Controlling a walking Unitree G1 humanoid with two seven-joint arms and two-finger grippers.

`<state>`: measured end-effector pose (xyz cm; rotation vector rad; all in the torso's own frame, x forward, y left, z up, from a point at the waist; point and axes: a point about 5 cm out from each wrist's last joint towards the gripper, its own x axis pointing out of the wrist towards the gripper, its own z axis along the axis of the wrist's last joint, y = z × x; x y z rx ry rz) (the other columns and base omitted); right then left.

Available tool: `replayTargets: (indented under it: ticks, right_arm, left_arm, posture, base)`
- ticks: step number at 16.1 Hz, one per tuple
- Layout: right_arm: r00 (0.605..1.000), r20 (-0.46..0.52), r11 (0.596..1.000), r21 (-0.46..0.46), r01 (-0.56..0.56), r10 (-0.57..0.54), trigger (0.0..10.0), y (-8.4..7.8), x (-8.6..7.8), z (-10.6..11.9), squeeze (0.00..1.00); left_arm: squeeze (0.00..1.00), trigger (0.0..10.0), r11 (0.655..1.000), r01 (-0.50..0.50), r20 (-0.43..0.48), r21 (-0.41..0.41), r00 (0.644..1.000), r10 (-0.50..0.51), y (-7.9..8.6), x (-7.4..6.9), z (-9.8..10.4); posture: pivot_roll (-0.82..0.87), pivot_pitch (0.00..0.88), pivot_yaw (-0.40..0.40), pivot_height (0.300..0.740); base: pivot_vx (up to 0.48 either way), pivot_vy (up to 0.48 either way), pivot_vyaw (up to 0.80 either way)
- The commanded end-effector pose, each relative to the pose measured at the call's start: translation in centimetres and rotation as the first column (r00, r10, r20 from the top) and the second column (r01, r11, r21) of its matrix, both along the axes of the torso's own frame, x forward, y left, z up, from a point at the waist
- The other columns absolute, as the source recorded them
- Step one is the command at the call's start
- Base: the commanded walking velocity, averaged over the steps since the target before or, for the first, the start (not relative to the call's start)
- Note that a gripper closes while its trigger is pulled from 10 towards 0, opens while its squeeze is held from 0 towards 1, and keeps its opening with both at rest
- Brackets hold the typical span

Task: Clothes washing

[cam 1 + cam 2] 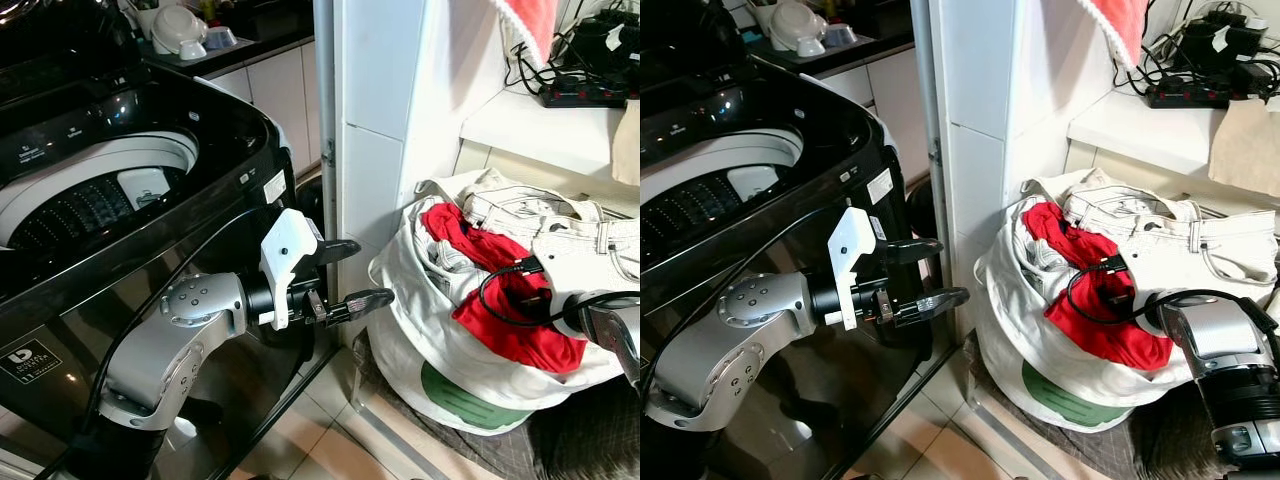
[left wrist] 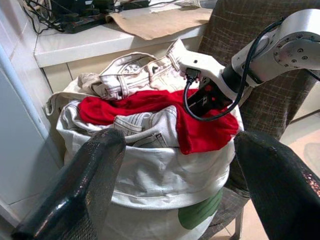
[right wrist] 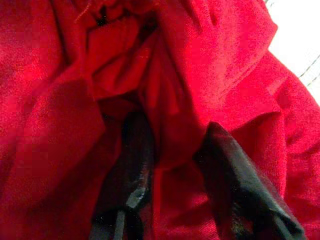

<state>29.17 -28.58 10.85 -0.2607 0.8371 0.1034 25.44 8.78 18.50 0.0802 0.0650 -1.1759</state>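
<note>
Nearest the head camera, the left gripper [image 1: 345,275] hangs in the air in front of the black washing machine [image 1: 120,200], its two black fingers spread wide with nothing between them (they point toward the laundry, well short of it). The machine's lid is up and the pale rim of its drum [image 1: 95,185] shows from above.

Just beyond, to the robot's right, a white laundry bag [image 1: 1040,340] with a green patch low on its side sits stuffed full on a chair with brown woven upholstery [image 2: 250,30]. A red garment [image 1: 1095,300] lies on top of the pile, draped partly over the bag's edge, with pale denim jeans [image 1: 1160,235] bunched behind and beside it.

The right gripper [image 3: 172,165] is pushed down into the red garment; its fingers sit a little apart with a fold of the red cloth between them, though whether they are truly pinching it is hard to judge up close.

Farther back, a white shelf [image 1: 530,125] carries a power strip [image 1: 585,92] and tangled cables, and bowls [image 1: 180,30] stand on a dark counter behind the machine.
</note>
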Motion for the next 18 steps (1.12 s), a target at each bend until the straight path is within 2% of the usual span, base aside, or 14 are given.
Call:
replayTargets:
  ticks: [1, 7, 8, 10, 11, 15, 17, 18]
  right_arm:
    - [1.000, 0.007, 1.000, 0.009, 0.015, -0.015, 0.0, -0.2, 0.1, 0.2, 0.00]
    - [0.998, 0.050, 0.993, 0.115, 0.019, -0.025, 0.0, 0.0, 0.4, 1.1, 0.00]
    - [0.997, 0.075, 0.992, 0.124, 0.012, -0.022, 0.0, 0.0, 0.6, 1.9, 0.00]
    - [0.991, 0.130, 0.977, 0.215, 0.004, -0.033, 0.0, 0.3, 1.1, 3.4, 0.00]
    - [0.983, 0.177, 0.959, 0.283, -0.010, -0.042, 0.0, 0.5, 1.4, 4.6, 0.00]
    - [0.955, 0.292, 0.911, 0.407, -0.068, -0.059, 0.0, 0.7, 2.1, 7.7, 0.00]
    - [0.922, 0.385, 0.873, 0.464, -0.147, -0.049, 0.0, 1.4, 2.3, 10.4, 0.00]
    - [0.914, 0.404, 0.864, 0.476, -0.166, -0.047, 0.0, 1.6, 2.3, 11.0, 0.00]
  left_arm:
    - [0.00, 10.0, 1.000, 0.007, 0.013, 0.009, 1.000, -0.007, 0.0, 0.0, 0.4]
    - [0.00, 10.0, 1.000, 0.001, 0.011, 0.009, 1.000, -0.001, -0.1, 0.0, 0.4]
    - [0.00, 10.0, 1.000, 0.000, 0.014, 0.005, 1.000, 0.000, 0.0, 0.1, 0.6]
    - [0.00, 10.0, 1.000, -0.008, 0.020, -0.003, 1.000, 0.008, 0.1, 0.2, 0.8]
    - [0.00, 10.0, 1.000, -0.014, 0.024, -0.007, 1.000, 0.014, 0.1, 0.3, 0.9]
    - [0.00, 10.0, 0.999, -0.038, 0.035, -0.031, 0.999, 0.039, 0.0, 0.6, 1.2]
    - [0.00, 10.0, 0.992, -0.102, 0.090, -0.079, 0.990, 0.109, 0.2, 1.4, 2.2]
    - [0.00, 10.0, 0.988, -0.127, 0.111, -0.093, 0.984, 0.137, 0.2, 1.6, 2.5]
  posture:
    - [-0.08, 0.000, 0.095, 0.740]
    - [-0.08, 0.000, 0.094, 0.740]
    - [-0.08, 0.000, 0.094, 0.740]
    - [-0.09, 0.000, 0.095, 0.740]
    - [-0.09, 0.000, 0.096, 0.740]
    - [-0.09, 0.000, 0.093, 0.740]
    - [-0.09, 0.000, 0.089, 0.740]
    - [-0.09, 0.000, 0.089, 0.740]
  base:
    - [0.000, 0.000, 0.00]
    - [0.000, 0.000, 0.00]
    - [0.000, 0.000, 0.00]
    - [0.000, 0.000, 0.00]
    - [0.000, 0.000, 0.00]
    - [0.000, 0.000, 0.00]
    - [0.000, 0.000, 0.00]
    - [0.000, 0.000, 0.00]
